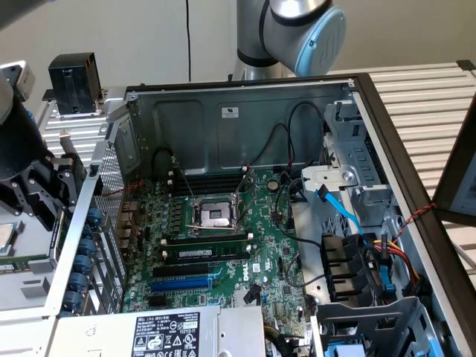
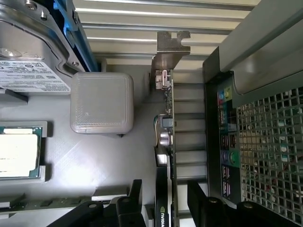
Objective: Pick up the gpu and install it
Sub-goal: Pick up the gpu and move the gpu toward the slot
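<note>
Gripper (image 2: pixel 164 189) astride the gpu (image 2: pixel 166 137), jaws spread and pinching nothing.
I see the card standing on edge in the grey tray (image 2: pixel 118 161) beside the open case (image 1: pixel 245 111). Its long axis runs straight ahead between my fingers (image 2: pixel 132 210), silver bracket (image 2: pixel 169 47) farthest away. A CPU (image 2: pixel 16 151) occupies its own tray pocket.

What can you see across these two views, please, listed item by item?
computer case: one, grey, exterior view's centre.
motherboard: one, green, inside the case.
memory stick: one, green, on the motherboard.
cables: several, mostly black, inside the case.
tray: one, grey, outside the case.
graphics card: one, green, on edge beside the case.
processor: one, silver, in the tray.
block: one, grey, on the tray.
arm: one, grey and blue, behind the case.
end effector: one, black, open, straddling the graphics card.
</note>
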`<state>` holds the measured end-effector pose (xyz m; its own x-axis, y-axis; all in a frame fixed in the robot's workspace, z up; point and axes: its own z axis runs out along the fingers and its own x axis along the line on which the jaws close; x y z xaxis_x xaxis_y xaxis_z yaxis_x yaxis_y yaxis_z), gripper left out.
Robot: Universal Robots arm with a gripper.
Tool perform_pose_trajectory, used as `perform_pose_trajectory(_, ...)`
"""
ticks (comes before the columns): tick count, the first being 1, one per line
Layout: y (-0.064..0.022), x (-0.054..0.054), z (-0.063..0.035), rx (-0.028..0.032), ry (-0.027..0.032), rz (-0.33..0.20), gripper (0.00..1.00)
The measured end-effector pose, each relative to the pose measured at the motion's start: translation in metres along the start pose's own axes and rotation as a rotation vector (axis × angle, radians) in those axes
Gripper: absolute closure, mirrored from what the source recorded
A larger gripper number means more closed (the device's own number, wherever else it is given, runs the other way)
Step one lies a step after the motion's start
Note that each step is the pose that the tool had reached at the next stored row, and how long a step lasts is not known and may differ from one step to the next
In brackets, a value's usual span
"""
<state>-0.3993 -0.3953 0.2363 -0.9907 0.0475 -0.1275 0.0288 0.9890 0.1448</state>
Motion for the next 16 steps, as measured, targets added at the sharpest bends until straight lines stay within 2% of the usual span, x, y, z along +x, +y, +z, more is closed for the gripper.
perform_pose_trajectory(3, 0.0019, -0.0007, 0.0036, 0.0028, 0.0011, 0.0, 0.49)
perform_pose_trajectory(12, 0.0057, -0.0002, 0.0104, 0.0058, 0.0063, 0.0, 0.49)
perform_pose_trajectory(16, 0.0067, -0.0002, 0.011, 0.0117, 0.0061, -0.001, 0.49)
